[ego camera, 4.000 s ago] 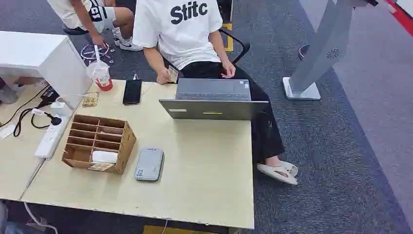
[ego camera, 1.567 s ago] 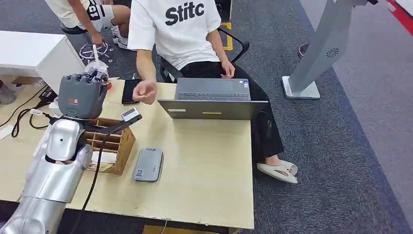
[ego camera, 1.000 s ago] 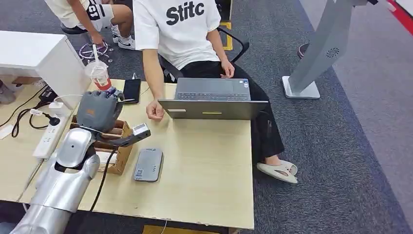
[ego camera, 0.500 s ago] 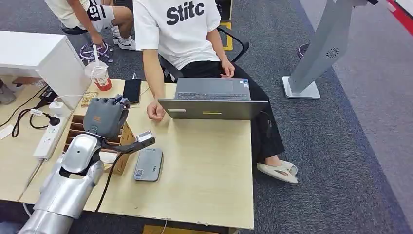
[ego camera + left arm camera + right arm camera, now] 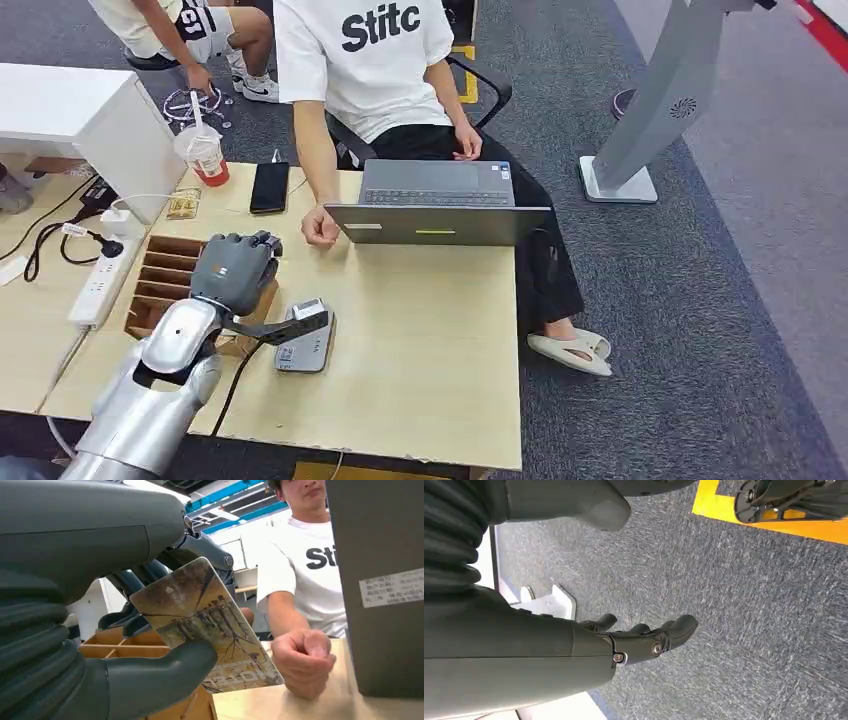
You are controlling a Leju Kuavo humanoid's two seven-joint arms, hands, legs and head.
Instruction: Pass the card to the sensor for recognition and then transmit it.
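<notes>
Card (image 5: 207, 630) in left robot hand (image 5: 236, 272) (pinched)

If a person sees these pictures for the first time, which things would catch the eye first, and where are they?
First comes the silver left arm rising from the bottom of the head view, its left hand over the wooden box on the table, gripping a picture card. Beside it lies the grey sensor. At the far edge sits a person in a white shirt behind a laptop, fist resting on the table.
</notes>
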